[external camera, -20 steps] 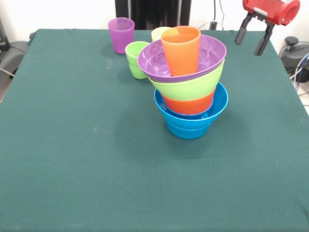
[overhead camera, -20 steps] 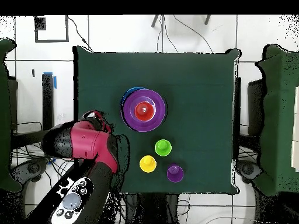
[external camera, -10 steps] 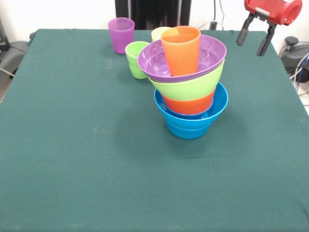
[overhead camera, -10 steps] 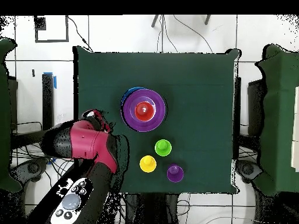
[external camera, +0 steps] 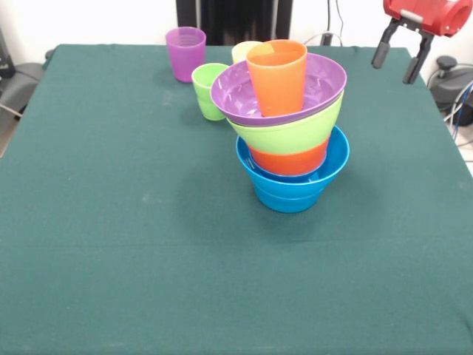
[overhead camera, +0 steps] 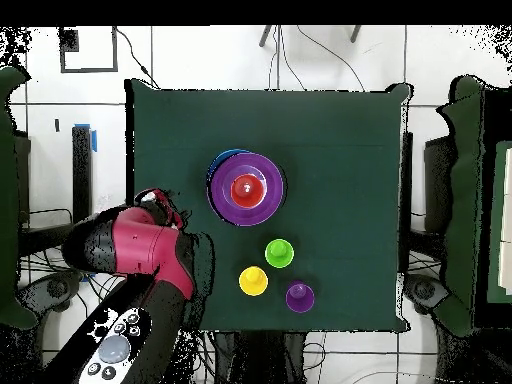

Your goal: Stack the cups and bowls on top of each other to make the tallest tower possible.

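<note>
Tower (external camera: 290,126), multicoloured plastic bowls topped by an orange tumbler (external camera: 277,76), stands upper centre of the green worktop (external camera: 118,244); pincer (external camera: 403,53) open, empty, top right, well apart. Purple bowl (external camera: 325,74) sits tilted: adding cups could tip it.
</note>
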